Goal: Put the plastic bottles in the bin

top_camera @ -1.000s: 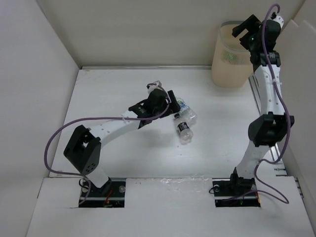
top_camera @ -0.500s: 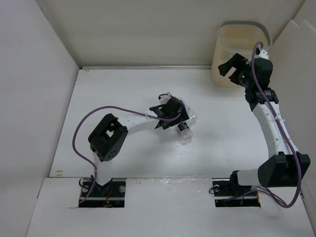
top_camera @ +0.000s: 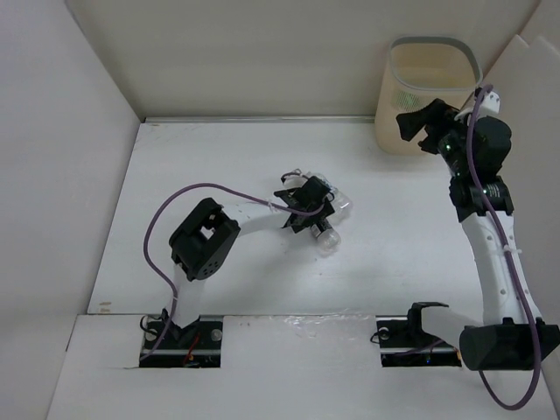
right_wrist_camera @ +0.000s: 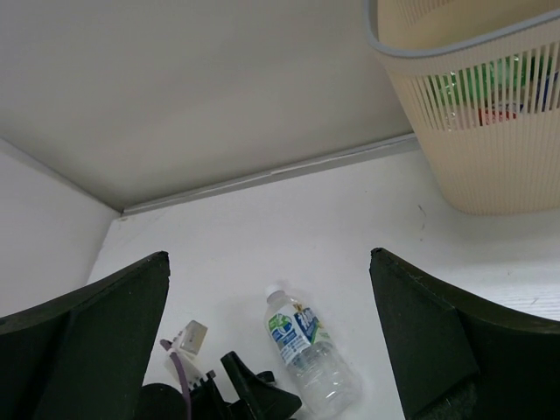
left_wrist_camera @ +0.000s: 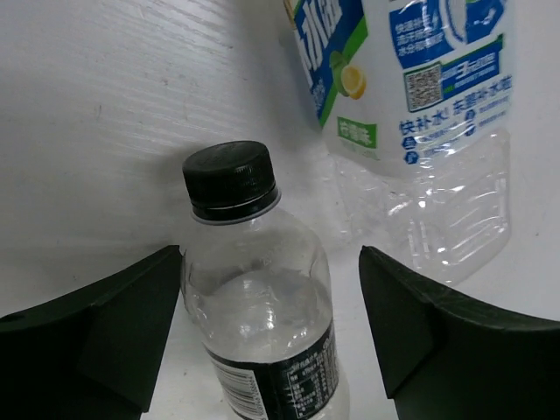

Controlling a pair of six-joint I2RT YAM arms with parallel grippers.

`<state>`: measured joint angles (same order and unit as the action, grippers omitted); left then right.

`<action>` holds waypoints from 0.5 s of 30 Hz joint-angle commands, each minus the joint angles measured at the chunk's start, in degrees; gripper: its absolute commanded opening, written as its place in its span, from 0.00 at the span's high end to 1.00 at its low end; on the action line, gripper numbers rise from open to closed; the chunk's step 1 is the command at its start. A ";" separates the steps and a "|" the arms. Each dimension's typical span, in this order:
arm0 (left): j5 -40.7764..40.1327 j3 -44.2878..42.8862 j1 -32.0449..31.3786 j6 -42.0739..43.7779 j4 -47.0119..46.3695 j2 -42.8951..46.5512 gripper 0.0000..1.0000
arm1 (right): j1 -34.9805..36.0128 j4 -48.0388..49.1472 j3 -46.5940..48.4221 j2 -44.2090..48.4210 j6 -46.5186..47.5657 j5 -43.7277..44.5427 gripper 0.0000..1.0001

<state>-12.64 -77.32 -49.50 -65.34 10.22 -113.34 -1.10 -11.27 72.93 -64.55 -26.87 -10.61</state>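
My left gripper [left_wrist_camera: 269, 258], open, has dropped astride the black-capped bottle [left_wrist_camera: 262, 332] mid-table, ready to grasp. My right gripper [right_wrist_camera: 268, 255], open and empty, has drawn back beside the bin [top_camera: 407, 105].

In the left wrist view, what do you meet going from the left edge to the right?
gripper finger → black-capped bottle → blue-and-green-labelled bottle. The other finger overlaps the labelled bottle's span, so it is left out.
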 commanded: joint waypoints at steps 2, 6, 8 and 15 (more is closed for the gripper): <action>-1.42 -0.64 -0.34 -3.03 4.80 -2.58 0.39 | -0.30 3.44 -2.34 1.88 0.34 -3.18 0.00; -3.61 1.81 -0.34 -5.05 6.83 -1.28 0.73 | -0.30 4.06 -2.88 2.42 0.33 -4.50 0.00; -4.31 5.22 -0.34 -6.03 6.83 1.53 0.82 | -0.30 5.11 -4.01 2.94 0.33 -6.08 0.00; -17.21 12.19 -4.72 -9.72 13.42 19.00 1.00 | 4.08 8.37 -6.83 0.05 6.73 -17.75 0.00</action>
<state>-20.27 -66.61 -51.22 -71.85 16.58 -103.90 0.78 -7.81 66.96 -63.20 -24.45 -20.64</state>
